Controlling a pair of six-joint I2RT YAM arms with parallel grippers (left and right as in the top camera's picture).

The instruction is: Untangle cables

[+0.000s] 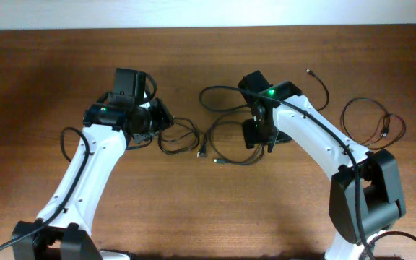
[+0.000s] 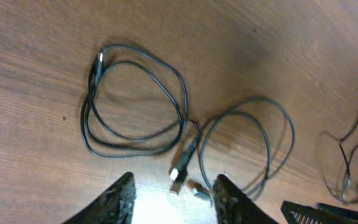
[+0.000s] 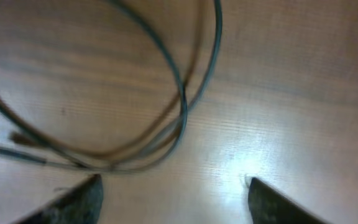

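Cables (image 2: 184, 99): approx half done, I'd say. One cord (image 1: 344, 115) lies alone, well apart from the R end effector (image 3: 173, 202) on its right, but two loops in the middle meet at their plug ends (image 2: 178, 171) & need parting. L end effector (image 2: 174, 198) is partly open & empty, plug ends just ahead btw its fingers. R end effector is wide & also empty, w/ a loop on the surface (image 3: 303, 93) just ahead, not touching.
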